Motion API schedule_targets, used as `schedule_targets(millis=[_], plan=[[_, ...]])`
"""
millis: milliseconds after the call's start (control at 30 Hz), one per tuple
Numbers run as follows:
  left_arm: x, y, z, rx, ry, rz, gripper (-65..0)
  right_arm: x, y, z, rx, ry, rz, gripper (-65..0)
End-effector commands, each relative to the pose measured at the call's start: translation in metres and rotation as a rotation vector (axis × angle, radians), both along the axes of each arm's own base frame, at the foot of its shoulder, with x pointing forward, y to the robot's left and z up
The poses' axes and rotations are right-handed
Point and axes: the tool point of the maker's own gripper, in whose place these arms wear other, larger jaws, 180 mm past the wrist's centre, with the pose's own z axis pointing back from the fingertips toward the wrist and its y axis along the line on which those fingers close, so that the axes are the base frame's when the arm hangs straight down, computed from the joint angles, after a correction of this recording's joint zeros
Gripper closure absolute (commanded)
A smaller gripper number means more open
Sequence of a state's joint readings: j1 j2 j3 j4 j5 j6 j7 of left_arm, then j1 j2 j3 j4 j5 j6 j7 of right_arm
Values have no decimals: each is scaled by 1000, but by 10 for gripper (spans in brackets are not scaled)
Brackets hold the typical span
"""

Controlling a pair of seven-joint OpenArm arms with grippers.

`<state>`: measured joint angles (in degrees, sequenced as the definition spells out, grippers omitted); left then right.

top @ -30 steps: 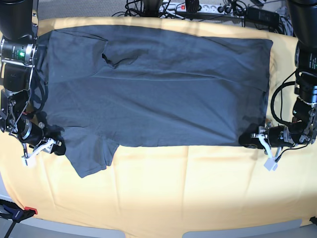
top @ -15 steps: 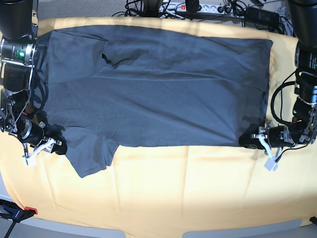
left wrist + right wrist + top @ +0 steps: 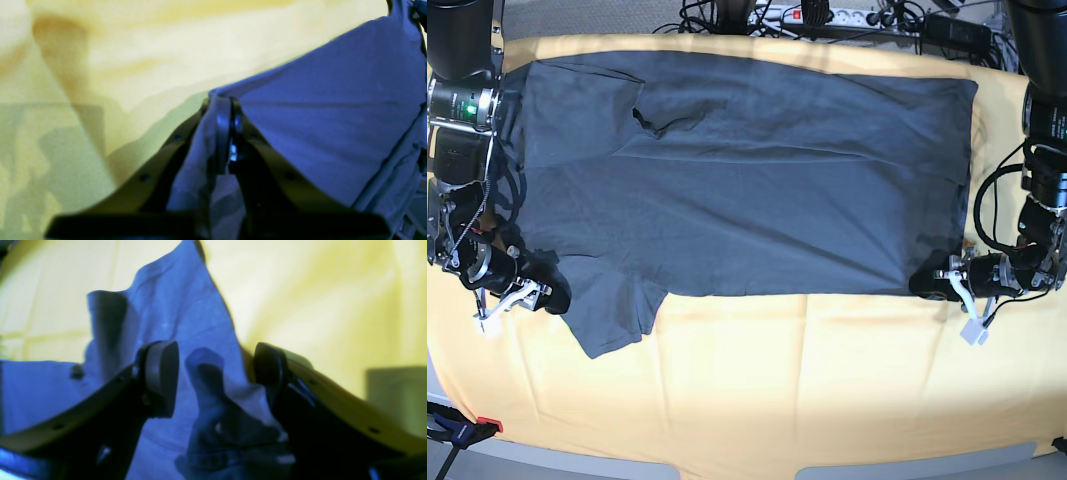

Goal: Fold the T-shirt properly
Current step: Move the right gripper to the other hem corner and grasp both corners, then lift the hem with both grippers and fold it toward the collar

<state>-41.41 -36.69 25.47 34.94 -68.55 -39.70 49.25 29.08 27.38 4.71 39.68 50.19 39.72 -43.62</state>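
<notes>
A wide yellow cloth [image 3: 827, 380] covers the work surface from edge to edge, softly rumpled, with light falling in paler bands across its near half. The grey T-shirt [image 3: 747, 180] lies spread flat on the far half of that cloth, its neck end toward the base view's left and its bottom hem toward the right, one short sleeve [image 3: 612, 310] sticking out toward the near edge at the lower left. Beyond the far edge of the cloth a tangle of black cables [image 3: 727, 15] and a white power strip [image 3: 812, 14] sit on a grey floor, and a small red-tipped clamp [image 3: 467, 430] shows at the near left corner. The left gripper [image 3: 230, 133] is low at the shirt's near hem corner, on the base view's right, with its jaws pressed together and a fold of the grey fabric pinched between them. The right gripper [image 3: 217, 373] is at the sleeve side, on the base view's left; its jaws stand wide apart with the fabric lying loose in the gap between the two pads [image 3: 161, 373], neither pad visibly pressing it.
</notes>
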Motion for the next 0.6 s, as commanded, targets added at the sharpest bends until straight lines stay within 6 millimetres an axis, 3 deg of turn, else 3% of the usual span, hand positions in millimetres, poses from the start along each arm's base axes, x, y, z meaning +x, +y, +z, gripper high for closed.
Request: schedule_targets(millis=[0,167,233,300,367,567], plan=[[15,6,24,-19,-69,21,0,7,-1,12,-3,-20,11,-376],[15,6,24,-20,-71,22,0,7,6,10,5,-13,20,-364],[15,6,25,-20,-71,22,0,9,5,12,5,-23,16,-273],[15,6,25,-20,-72,22,0,13,3,18,5,-43,8,-123],[16,6,25,-20,-73,23,0,19,-1,26,1,-65,1,-48],[16,6,25,-21,-75,25,0,46,-4,66,-4,-147,-1,-42]])
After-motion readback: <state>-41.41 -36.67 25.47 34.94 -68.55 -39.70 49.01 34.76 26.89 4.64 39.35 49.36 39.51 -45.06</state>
